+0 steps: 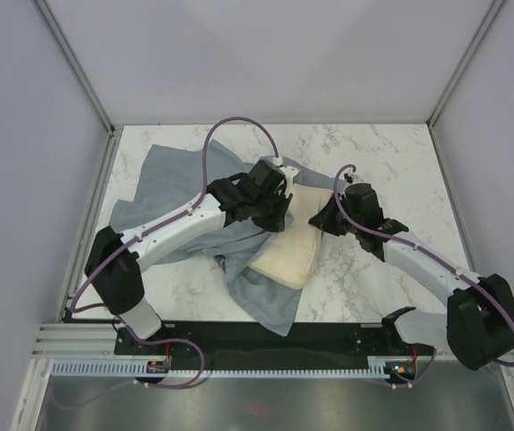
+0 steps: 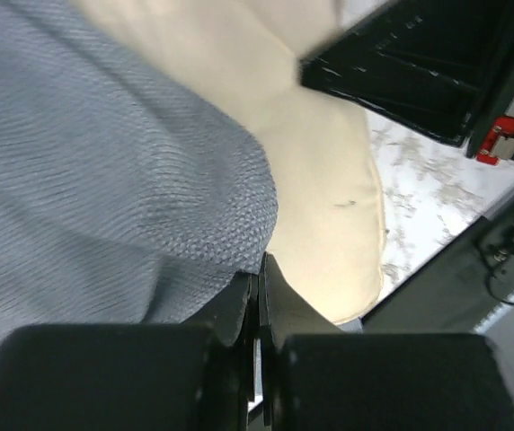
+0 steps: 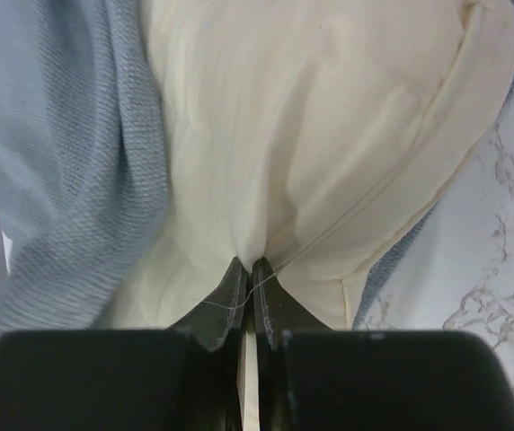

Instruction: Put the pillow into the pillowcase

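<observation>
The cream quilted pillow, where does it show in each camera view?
Top external: cream soft pillow, centre, between the arms.
Left wrist: pillow upper centre to right.
Right wrist: pillow fills the centre.
Shared landmark: grey-blue woven pillowcase bordering its left side.

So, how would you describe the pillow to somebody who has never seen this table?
Look at the middle of the white marble table. A crumpled grey-blue pillowcase lies there, and the pillow lies at its right side. It is the only cream, puffy thing there.
</observation>
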Motion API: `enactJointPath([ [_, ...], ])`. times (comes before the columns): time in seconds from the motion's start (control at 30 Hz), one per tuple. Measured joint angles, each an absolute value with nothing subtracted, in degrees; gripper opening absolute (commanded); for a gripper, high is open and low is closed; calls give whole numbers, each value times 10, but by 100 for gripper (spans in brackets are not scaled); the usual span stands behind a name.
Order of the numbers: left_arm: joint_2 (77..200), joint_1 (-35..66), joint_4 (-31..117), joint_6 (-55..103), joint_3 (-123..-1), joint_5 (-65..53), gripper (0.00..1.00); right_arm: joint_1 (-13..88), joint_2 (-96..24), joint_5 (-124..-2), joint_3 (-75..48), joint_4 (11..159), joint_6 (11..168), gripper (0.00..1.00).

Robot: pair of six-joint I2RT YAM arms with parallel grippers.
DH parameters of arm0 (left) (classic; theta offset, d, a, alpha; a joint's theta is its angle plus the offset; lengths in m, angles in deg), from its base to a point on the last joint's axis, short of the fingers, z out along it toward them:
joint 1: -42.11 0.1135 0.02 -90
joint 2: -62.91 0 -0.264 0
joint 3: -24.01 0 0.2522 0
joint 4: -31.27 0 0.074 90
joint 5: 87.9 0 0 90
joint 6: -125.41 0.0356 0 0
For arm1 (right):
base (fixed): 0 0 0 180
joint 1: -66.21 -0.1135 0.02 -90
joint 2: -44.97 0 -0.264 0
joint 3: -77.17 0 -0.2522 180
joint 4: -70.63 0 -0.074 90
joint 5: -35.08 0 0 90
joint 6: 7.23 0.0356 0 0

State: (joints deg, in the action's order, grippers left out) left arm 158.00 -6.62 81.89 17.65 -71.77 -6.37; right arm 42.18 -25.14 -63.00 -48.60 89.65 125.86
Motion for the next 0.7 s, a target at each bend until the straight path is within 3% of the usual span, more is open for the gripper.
enactJointPath([
  [0.07,1569,-65,841,177,-714,-17,2,421,-266,-645,-496,897,1253,0],
  [0.2,1548,-63,870,177,-714,42,8,397,-286,-657,-497,884,1253,0],
  [0.23,1544,-62,875,177,-714,55,29,383,-288,-657,-495,881,1252,0],
  [0.27,1541,-62,883,179,-715,67,42,368,-293,-658,-491,878,1252,1],
  [0.33,1539,-62,895,176,-716,84,58,344,-308,-664,-480,871,1252,8],
  [0.47,1538,-71,908,179,-716,117,82,324,-346,-684,-458,858,1247,35],
  [0.53,1538,-89,913,182,-716,146,87,324,-343,-675,-457,862,1244,40],
  [0.7,1551,-151,930,184,-723,219,91,348,-272,-635,-470,872,1247,48],
])
